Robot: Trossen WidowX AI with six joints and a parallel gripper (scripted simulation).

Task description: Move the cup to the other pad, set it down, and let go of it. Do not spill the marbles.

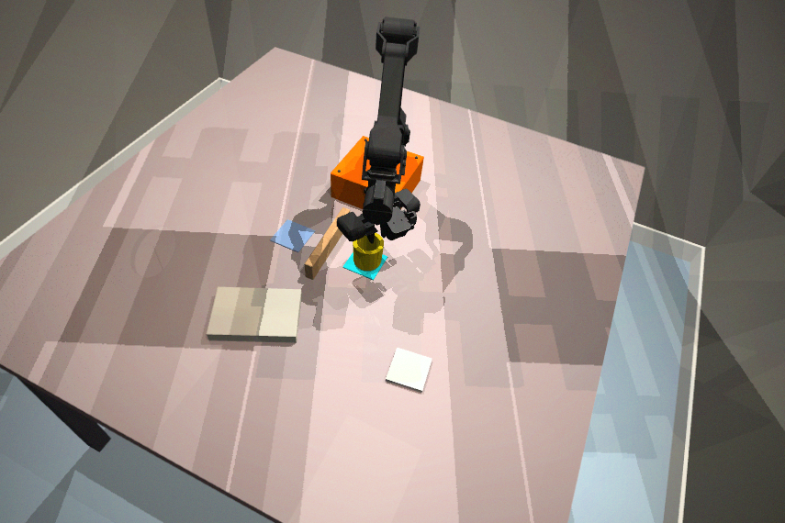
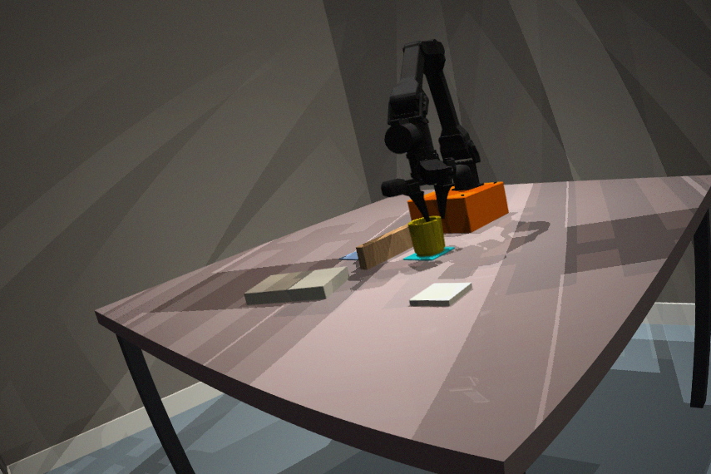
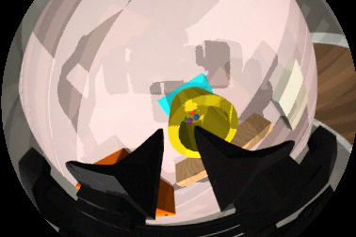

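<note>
The yellow cup point(image 1: 367, 255) point(image 2: 427, 237) point(image 3: 181, 98) stands upright on the cyan pad point(image 1: 351, 266) point(image 2: 450, 249) point(image 3: 200, 82). Several coloured marbles point(image 3: 192, 117) lie inside it in the wrist view. My gripper point(image 1: 375, 234) point(image 2: 435, 217) point(image 3: 178, 131) is partly open at the cup's rim, on the side toward the arm's base. One fingertip is over the cup's mouth, the other outside the wall, with a gap between them. Whether a finger still touches the cup is not clear. The blue pad point(image 1: 284, 236) point(image 2: 350, 256) is bare.
A wooden bar point(image 1: 325, 250) point(image 2: 387, 245) point(image 3: 254, 130) stands between the two pads, close beside the cup. The orange base point(image 1: 346, 182) point(image 2: 486, 206) is behind the cup. A cream slab point(image 1: 282, 311) point(image 2: 294, 288) point(image 3: 289, 94) and a small white tile point(image 1: 409, 370) point(image 2: 441, 293) lie farther out.
</note>
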